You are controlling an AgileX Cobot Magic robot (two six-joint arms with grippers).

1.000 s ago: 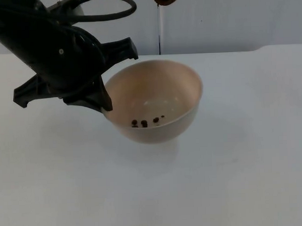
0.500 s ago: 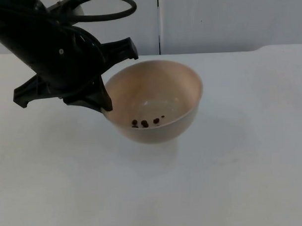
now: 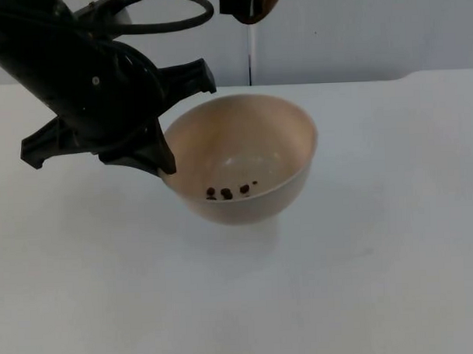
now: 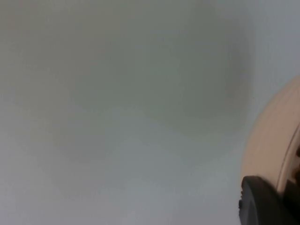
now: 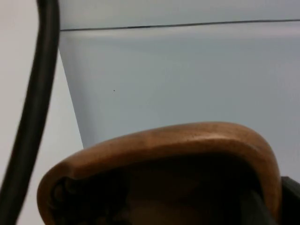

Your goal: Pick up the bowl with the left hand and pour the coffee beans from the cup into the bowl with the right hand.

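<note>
**Bowl held at its rim, cup high above it**

In the top view the left gripper (image 3: pixel 163 121) sits in the upper left of the frame, its jaws closed on the left rim of the bowl (image 3: pixel 240 157), which takes the centre of the picture over the white table (image 3: pixel 379 257). One finger presses on the inside of the rim, the other on the outside.

The cup (image 3: pixel 251 2) is at the top edge, just right of centre, above and behind the bowl and well apart from it. Most of the cup is cut off by the frame, and the right gripper holding it cannot be seen clearly, so I cannot tell how its fingers stand. The right wrist view has the cup's (image 5: pixel 159 173) brown wooden rim close up, its inside dark.

The bowl is pale beige, round and deep, with a few dark coffee beans (image 3: pixel 226 192) lying low on its inner front wall. In the left wrist view a slice of the bowl's (image 4: pixel 272 140) outer wall appears beside a black fingertip (image 4: pixel 262 201).
</note>
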